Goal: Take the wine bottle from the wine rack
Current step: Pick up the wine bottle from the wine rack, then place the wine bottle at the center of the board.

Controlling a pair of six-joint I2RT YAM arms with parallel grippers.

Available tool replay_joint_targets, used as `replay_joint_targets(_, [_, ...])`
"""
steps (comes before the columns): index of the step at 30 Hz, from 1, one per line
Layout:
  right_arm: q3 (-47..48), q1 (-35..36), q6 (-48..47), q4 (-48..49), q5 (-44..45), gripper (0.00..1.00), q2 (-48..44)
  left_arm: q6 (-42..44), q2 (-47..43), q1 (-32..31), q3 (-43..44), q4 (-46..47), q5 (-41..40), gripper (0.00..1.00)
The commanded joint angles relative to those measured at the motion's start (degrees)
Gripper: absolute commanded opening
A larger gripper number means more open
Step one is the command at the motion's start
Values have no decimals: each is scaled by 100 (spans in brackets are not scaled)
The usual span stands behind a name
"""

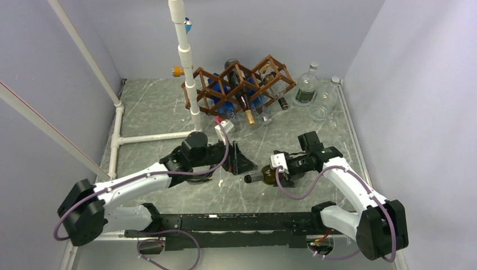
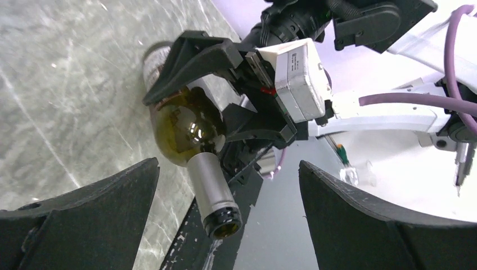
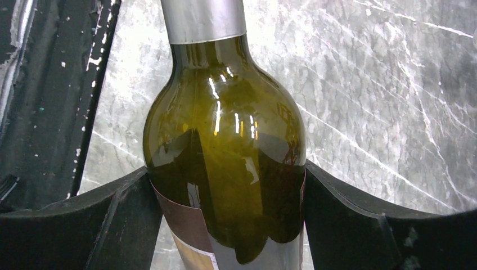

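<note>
Holding clear of storage: wine bottle (image 1: 264,178) in the right hand (image 1: 279,173)

Item. Olive-green glass, silver foil on the neck, paper label on the body. It lies on its side over the middle of the bench (image 1: 152,112), neck toward 9 o'clock in the overhead view. It is held clear of the surface.

Grip. The right hand is clenched on the bottle just below the shoulder, one finger on each side. This is the widest part, probably chosen so the heavy body does not swing.

Left hand (image 1: 246,163). At 9 o'clock of the bottle, fingers spread wide, grasping nothing. The bottle's mouth points into the gap, apart from both fingers, so the load looks to be on the right hand alone.

Wine rack (image 1: 239,84). At 12 o'clock, well apart, with other bottles in its cells. Removal is judged done and setting down not yet done.

Surrounds. Clear glass bottles (image 1: 306,87) at 1 o'clock, white pipe frame (image 1: 185,56) at 11 o'clock.
</note>
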Motion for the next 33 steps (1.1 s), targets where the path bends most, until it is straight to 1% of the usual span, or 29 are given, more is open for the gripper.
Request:
replay_joint_targets(1, [376,-121,-25,-92,-735,48,-59,386,-703,29,-159,-376,-843,100])
replay_joint_targets(7, [473,-421,31,-225,-1126,47,-125,668,-1546,21,-543,-524,-1596,100])
replay_joint_targets(14, [589,-1028,209,-372,-1708,46,-211,785,-2174,43,-995,-471,-1977,100])
replay_joint_targets(22, [656,-1870,727,-201,-2299,46,-366,915,-2463,51,-1251,-669,-2248,99])
replay_joint_targets(33, [583,-2511,1690,556,-2413,45,-385,1024,-2775,47,-1564,-739,-2379,100])
